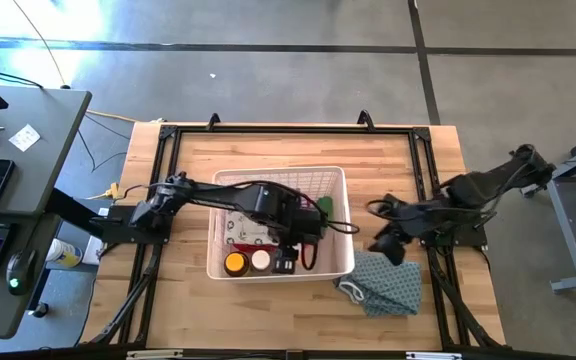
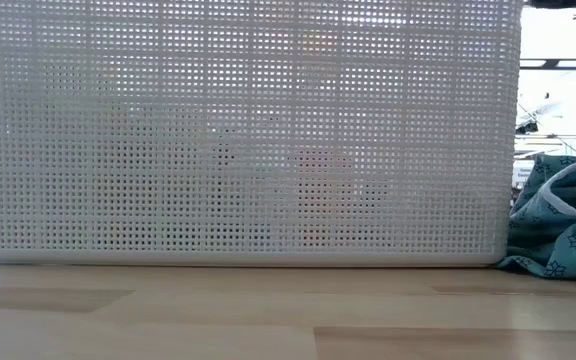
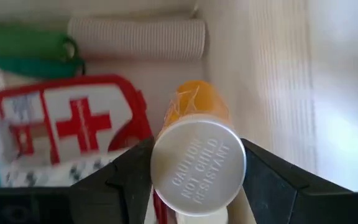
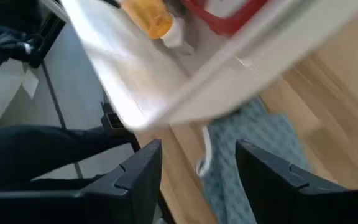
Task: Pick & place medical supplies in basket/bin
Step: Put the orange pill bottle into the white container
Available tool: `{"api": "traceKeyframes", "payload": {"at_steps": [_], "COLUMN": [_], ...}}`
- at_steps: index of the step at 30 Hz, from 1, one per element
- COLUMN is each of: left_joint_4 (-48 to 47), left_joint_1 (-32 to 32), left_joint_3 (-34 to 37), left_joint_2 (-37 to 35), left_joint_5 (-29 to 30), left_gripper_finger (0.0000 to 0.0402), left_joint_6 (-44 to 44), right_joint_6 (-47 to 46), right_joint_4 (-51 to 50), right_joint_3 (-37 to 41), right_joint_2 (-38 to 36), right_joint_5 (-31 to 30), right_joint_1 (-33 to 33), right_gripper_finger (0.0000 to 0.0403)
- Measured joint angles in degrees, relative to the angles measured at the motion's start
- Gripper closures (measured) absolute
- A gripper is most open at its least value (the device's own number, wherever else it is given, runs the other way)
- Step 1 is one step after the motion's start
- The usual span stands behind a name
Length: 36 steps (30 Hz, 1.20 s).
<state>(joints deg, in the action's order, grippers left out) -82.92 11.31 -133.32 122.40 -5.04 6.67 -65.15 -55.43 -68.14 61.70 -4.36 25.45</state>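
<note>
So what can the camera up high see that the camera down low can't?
Only the high view: both arms, the left gripper inside the basket with its jaws around an amber bottle, the right gripper moving with jaws open beside it. Only the low view: the basket's lattice wall close up. Both: the basket and the teal cloth.

open right tool [image 4: 197, 168] above teal cloth [image 4: 253, 155], basket [image 4: 185, 74]

Robotics lab: framed workbench [image 1: 298, 150], concrete floor [image 1: 268, 60]
</note>
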Motion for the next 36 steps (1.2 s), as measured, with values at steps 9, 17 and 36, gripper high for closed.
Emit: {"api": "traceKeyframes", "payload": {"at_steps": [9, 17, 36], "left_joint_4": [4.39, 2.47, 4.97], "left_joint_1": [-0.4, -1.14, -1.51], "left_joint_3": [-0.08, 0.08, -0.42], "left_joint_2": [5.65, 11.47, 14.45], "left_joint_5": [0.07, 1.85, 5.4], "left_gripper_finger": [0.0148, 0.0159, 0.0144], "left_joint_6": [-2.59, -5.07, -6.49], "right_joint_6": [-15.01, -16.04, -15.05], "right_joint_4": [-5.65, -5.21, -6.5], "right_joint_3": [0.0, 0.0, 0.0], "right_joint_2": [-6.57, -5.99, -5.84], "right_joint_5": [-12.75, -13.78, -13.53], "right_joint_1": [8.54, 8.21, 7.89], "right_gripper_finger": [0.0208, 0.0208, 0.0208]}}
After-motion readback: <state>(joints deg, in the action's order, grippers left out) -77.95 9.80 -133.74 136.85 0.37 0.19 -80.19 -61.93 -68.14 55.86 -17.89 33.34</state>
